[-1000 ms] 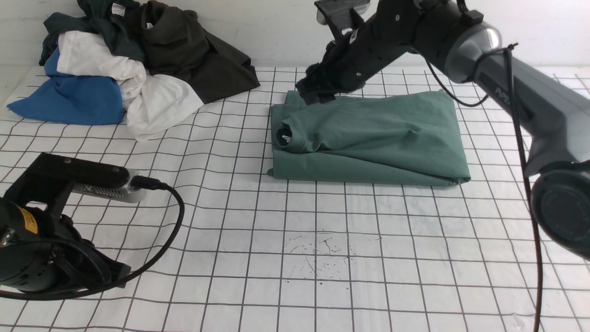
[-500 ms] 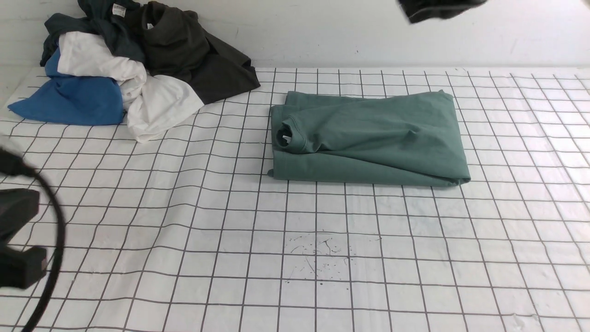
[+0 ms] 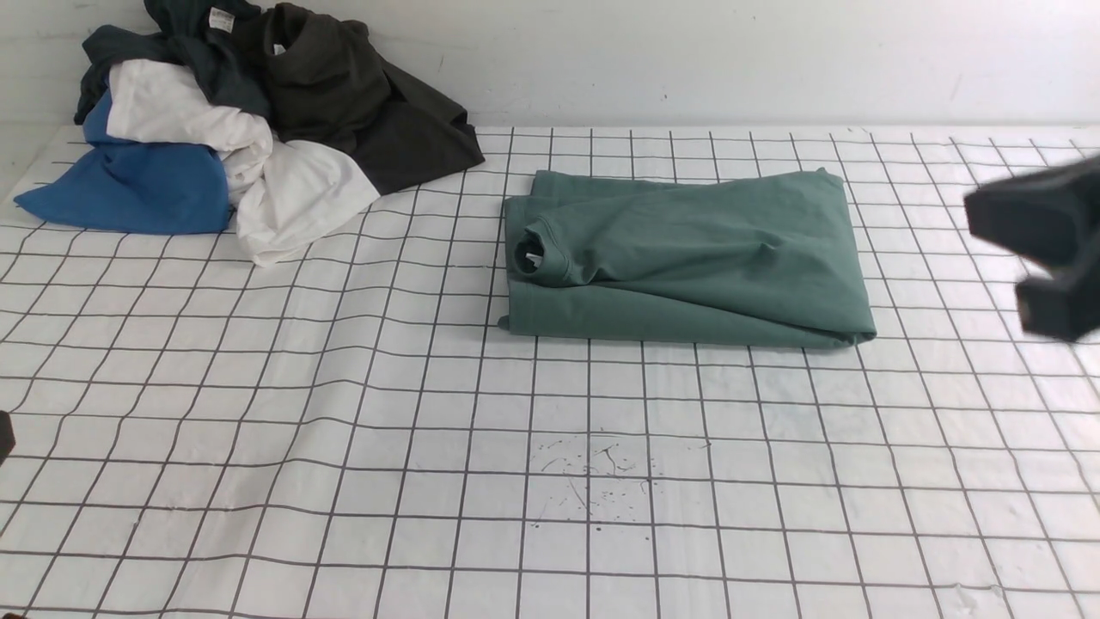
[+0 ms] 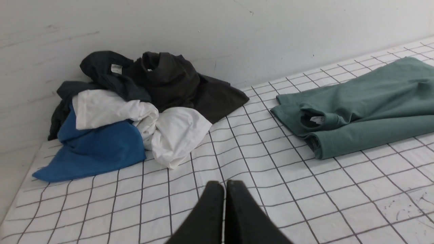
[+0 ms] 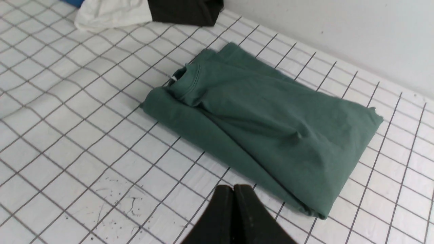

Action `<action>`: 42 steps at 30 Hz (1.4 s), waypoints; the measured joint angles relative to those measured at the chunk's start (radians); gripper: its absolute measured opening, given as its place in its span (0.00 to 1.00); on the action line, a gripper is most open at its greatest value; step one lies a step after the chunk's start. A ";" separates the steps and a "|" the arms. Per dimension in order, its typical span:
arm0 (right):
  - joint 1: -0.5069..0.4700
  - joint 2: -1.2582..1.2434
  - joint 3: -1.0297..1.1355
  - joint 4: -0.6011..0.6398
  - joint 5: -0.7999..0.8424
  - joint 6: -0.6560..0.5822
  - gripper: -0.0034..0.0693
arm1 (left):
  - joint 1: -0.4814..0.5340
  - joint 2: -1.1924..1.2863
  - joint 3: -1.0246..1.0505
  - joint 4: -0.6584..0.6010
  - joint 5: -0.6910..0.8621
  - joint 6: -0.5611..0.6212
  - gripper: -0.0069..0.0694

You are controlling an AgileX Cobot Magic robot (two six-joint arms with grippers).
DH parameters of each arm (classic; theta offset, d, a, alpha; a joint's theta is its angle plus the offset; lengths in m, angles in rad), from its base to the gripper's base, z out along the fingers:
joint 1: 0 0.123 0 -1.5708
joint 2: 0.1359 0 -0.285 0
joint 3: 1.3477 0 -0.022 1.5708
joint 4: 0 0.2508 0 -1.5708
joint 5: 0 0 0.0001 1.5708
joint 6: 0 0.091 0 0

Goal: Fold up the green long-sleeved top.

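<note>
The green long-sleeved top [image 3: 687, 258] lies folded into a rectangle on the gridded table, right of centre, with its ribbed neck [image 3: 537, 254] at its left end. It also shows in the left wrist view [image 4: 366, 101] and the right wrist view [image 5: 264, 118]. My left gripper [image 4: 224, 184] is shut and empty, above bare table well left of the top. My right gripper [image 5: 234, 188] is shut and empty, held high off to the right of the top's right end. In the front view only a blurred dark part of my right arm [image 3: 1044, 249] shows at the right edge.
A pile of clothes [image 3: 241, 129] in blue, white, dark teal and very dark green-black lies at the far left corner against the wall; it also shows in the left wrist view [image 4: 135, 108]. The white gridded cloth [image 3: 550, 481] has ink specks near its front middle.
My right arm has lifted away from the top's far left corner and now shows blurred at the right edge. My left arm has pulled back out of the front view. The top has not moved.
</note>
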 joint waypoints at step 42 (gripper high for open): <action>-0.219 -0.904 0.881 -0.174 -0.194 0.311 0.03 | 0.000 -0.026 0.002 -0.004 0.020 0.001 0.08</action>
